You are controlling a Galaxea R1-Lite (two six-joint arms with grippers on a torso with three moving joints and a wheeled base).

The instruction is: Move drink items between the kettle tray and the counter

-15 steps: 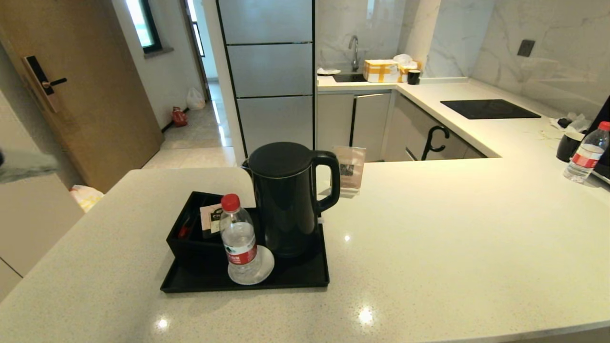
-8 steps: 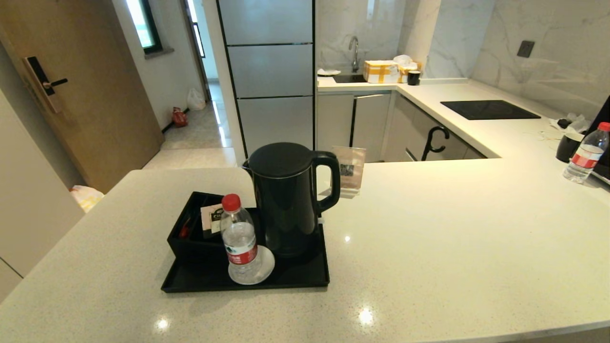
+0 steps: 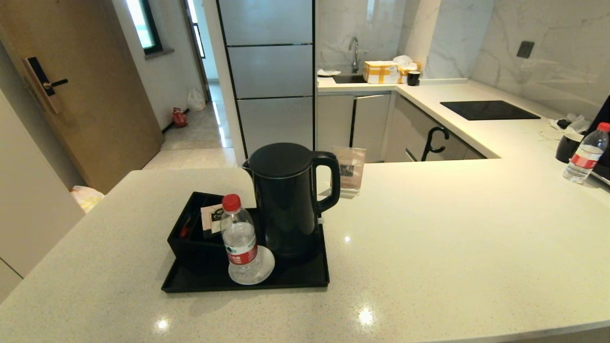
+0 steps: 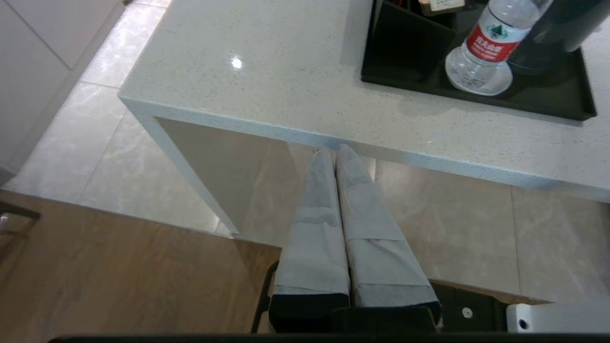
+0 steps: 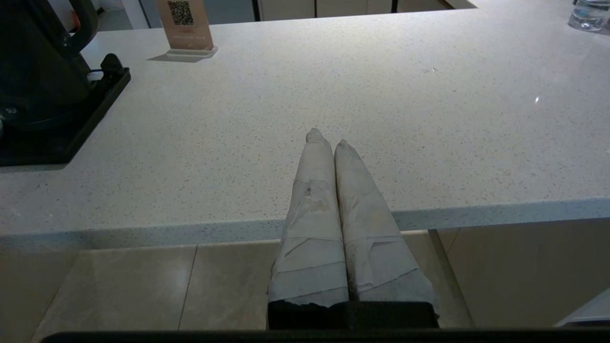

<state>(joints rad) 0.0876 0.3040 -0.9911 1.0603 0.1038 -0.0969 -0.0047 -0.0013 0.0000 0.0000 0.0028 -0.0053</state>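
Observation:
The black kettle [image 3: 286, 200] stands upright at the back of the black tray [image 3: 305, 281] on the beige counter [image 3: 452, 238], hiding its base. A pale sachet [image 3: 212, 220] with a black label leans in the divided box [image 3: 190, 240] at the tray's left. Neither arm shows in the head view. My left gripper [image 4: 335, 150] is shut and empty, level with the counter's front edge, short of the tray [image 4: 548, 102]. My right gripper [image 5: 328, 137] is shut and empty, just over the counter's front edge, to the right of the kettle [image 5: 33, 62].
A red-capped water bottle [image 3: 239, 238] stands on a white saucer [image 3: 264, 271] at the tray's front. A QR sign [image 3: 349, 171] stands behind the kettle. Another bottle [image 3: 585, 152] and a dark cup [image 3: 568, 146] are at the far right. The hob [image 3: 488, 108] lies beyond.
A blurred grey shape at the head view's left edge one second ago is gone. Kettle, tray and bottle have not moved.

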